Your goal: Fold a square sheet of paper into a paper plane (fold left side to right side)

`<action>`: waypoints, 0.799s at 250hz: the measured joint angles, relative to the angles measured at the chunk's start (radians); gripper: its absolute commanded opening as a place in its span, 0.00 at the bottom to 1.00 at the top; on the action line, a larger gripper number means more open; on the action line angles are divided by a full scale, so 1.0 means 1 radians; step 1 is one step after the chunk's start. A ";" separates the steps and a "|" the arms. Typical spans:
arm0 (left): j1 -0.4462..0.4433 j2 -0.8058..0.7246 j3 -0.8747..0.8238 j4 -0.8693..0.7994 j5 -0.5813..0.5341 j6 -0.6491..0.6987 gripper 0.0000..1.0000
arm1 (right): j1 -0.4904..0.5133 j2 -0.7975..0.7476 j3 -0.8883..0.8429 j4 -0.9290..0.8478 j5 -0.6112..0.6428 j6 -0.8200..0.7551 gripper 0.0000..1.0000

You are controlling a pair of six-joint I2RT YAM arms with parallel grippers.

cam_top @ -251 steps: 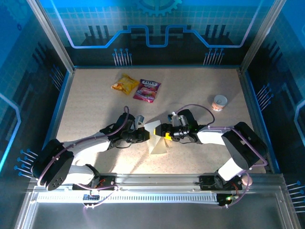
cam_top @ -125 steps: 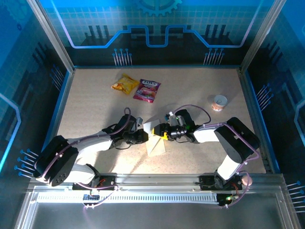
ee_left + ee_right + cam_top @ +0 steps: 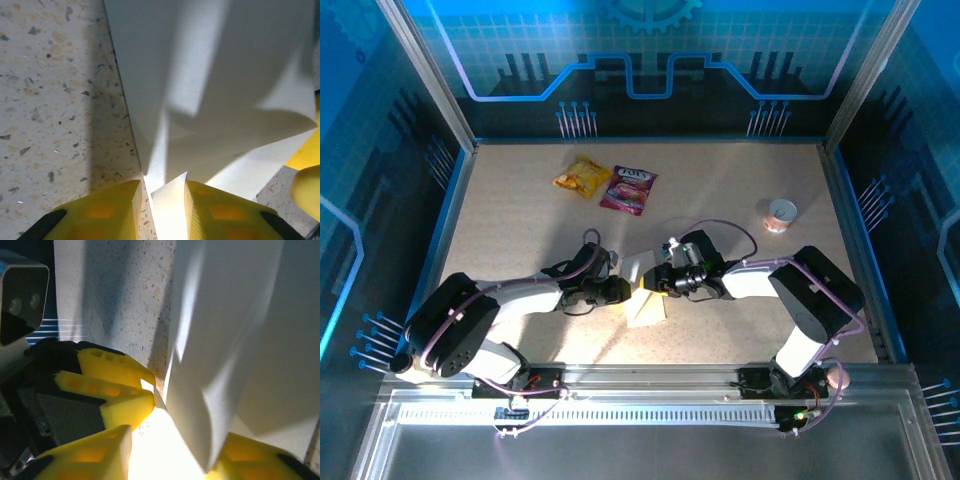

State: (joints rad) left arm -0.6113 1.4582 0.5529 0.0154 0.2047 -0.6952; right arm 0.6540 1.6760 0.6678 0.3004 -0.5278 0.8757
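Observation:
The square sheet of paper (image 3: 646, 303) lies part folded at mid-table, with a raised flap between my two grippers. My left gripper (image 3: 624, 290) comes at it from the left. In the left wrist view its yellow fingers (image 3: 102, 212) stand a little apart, and a loose paper (image 3: 210, 75) corner sits in the gap of the left gripper (image 3: 160, 212) unpinched. My right gripper (image 3: 656, 283) meets it from the right. In the right wrist view the right gripper (image 3: 175, 460) straddles the paper (image 3: 240, 340) fold: one finger touches it, and a bright gap separates the other finger (image 3: 92, 455) from it.
A yellow snack packet (image 3: 582, 177) and a pink snack packet (image 3: 628, 189) lie at the back left of the table. A small round cup (image 3: 780, 214) stands at the back right. Blue walls close the table in on three sides.
The left jaws have parted from shut and released the paper corner. The right jaws have narrowed around the fold. Both grippers and the paper sit slightly further left.

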 measured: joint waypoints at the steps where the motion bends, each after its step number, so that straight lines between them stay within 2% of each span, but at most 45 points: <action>1: 0.000 0.000 0.000 0.000 0.000 0.000 0.31 | 0.001 0.000 0.001 -0.003 0.002 -0.001 0.28; 39: 0.000 -0.002 0.000 -0.011 -0.012 0.015 0.35 | 0.013 -0.004 0.019 -0.072 0.028 -0.048 0.08; 62: 0.000 -0.038 0.000 -0.023 -0.027 0.016 0.42 | 0.013 -0.027 0.019 -0.109 0.050 -0.058 0.02; 107: 0.003 -0.259 0.000 -0.047 -0.070 0.015 0.70 | 0.006 -0.164 0.018 -0.173 0.097 -0.097 0.01; 155: 0.058 -0.542 -0.053 -0.008 -0.060 -0.008 0.94 | -0.054 -0.400 0.000 -0.200 0.128 -0.151 0.01; 173: 0.089 -0.628 -0.103 0.055 -0.013 -0.029 1.00 | -0.092 -0.492 -0.009 -0.205 0.126 -0.167 0.02; 200: 0.119 -0.712 -0.175 0.188 0.071 -0.075 1.00 | -0.137 -0.616 -0.022 -0.208 0.115 -0.182 0.02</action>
State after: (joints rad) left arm -0.4927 0.7460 0.3782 0.2031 0.2760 -0.7704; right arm 0.5171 1.0599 0.6460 0.0925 -0.4126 0.6941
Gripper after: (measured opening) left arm 0.994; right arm 0.061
